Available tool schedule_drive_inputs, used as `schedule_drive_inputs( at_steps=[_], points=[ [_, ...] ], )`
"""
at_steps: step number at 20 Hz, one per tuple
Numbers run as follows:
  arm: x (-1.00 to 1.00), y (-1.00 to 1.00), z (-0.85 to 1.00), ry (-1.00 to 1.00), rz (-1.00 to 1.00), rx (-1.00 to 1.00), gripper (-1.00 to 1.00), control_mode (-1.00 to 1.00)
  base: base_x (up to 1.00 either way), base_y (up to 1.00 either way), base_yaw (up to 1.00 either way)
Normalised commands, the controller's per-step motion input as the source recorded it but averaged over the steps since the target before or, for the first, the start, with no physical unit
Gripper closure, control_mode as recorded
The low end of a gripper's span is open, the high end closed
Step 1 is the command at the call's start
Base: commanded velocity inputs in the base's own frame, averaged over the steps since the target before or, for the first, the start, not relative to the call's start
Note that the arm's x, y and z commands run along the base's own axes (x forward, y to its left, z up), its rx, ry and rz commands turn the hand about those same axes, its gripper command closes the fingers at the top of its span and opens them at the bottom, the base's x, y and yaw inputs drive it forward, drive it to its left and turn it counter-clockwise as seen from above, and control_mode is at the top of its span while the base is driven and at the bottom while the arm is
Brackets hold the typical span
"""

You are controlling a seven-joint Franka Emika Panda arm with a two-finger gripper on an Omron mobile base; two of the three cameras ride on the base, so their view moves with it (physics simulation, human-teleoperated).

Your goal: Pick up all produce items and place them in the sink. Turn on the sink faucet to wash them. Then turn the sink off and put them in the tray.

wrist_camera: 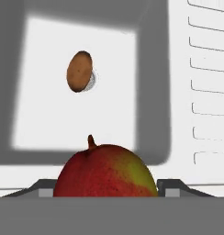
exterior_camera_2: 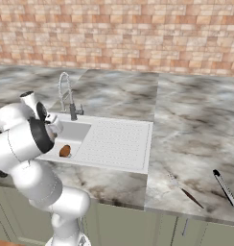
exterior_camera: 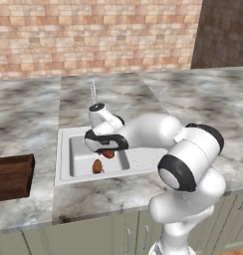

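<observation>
My gripper (exterior_camera: 107, 149) hangs over the square basin of the white sink (exterior_camera: 63, 135), shut on the rounded red-and-yellow-green fruit (exterior_camera: 108, 154). In the hand view that fruit (wrist_camera: 107, 172) sits between the two fingers of the gripper (wrist_camera: 107, 186), well above the basin floor (wrist_camera: 49, 114). The brown oval produce item (exterior_camera: 97, 166) (exterior_camera_2: 65, 151) (wrist_camera: 79, 71) lies on the basin floor, partly over the round drain. The chrome sink faucet (exterior_camera: 93, 92) (exterior_camera_2: 66, 91) rises behind the basin, with no water showing. The dark wooden tray (exterior_camera: 11, 174) stands on the counter left of the sink.
The dotted draining board (exterior_camera_2: 114, 139) lies right of the basin. Two slim utensils, one thin (exterior_camera_2: 186, 192) and one dark-handled (exterior_camera_2: 226, 189), rest on the marble counter at the right. A brick wall backs the counter.
</observation>
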Motion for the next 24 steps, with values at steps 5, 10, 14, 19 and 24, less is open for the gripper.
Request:
schedule_drive_inputs(
  at_steps=[5,10,14,19,24],
  points=[
    [0.35,0.06,-0.22,0.09,-0.01,0.00,1.00,-1.00,0.00,0.00,0.00],
    [0.25,0.00,-0.29,0.14,0.00,0.00,1.00,-1.00,0.00,0.00,0.00],
    [0.28,0.01,-0.25,0.12,-0.01,0.00,1.00,-1.00,0.00,0.00,0.00],
    [0.33,0.07,-0.28,0.10,-0.04,0.00,1.00,-1.00,0.00,0.00,0.00],
    [0.20,0.08,-0.33,0.02,-0.04,0.00,1.00,-1.00,0.00,0.00,0.00]
  ],
)
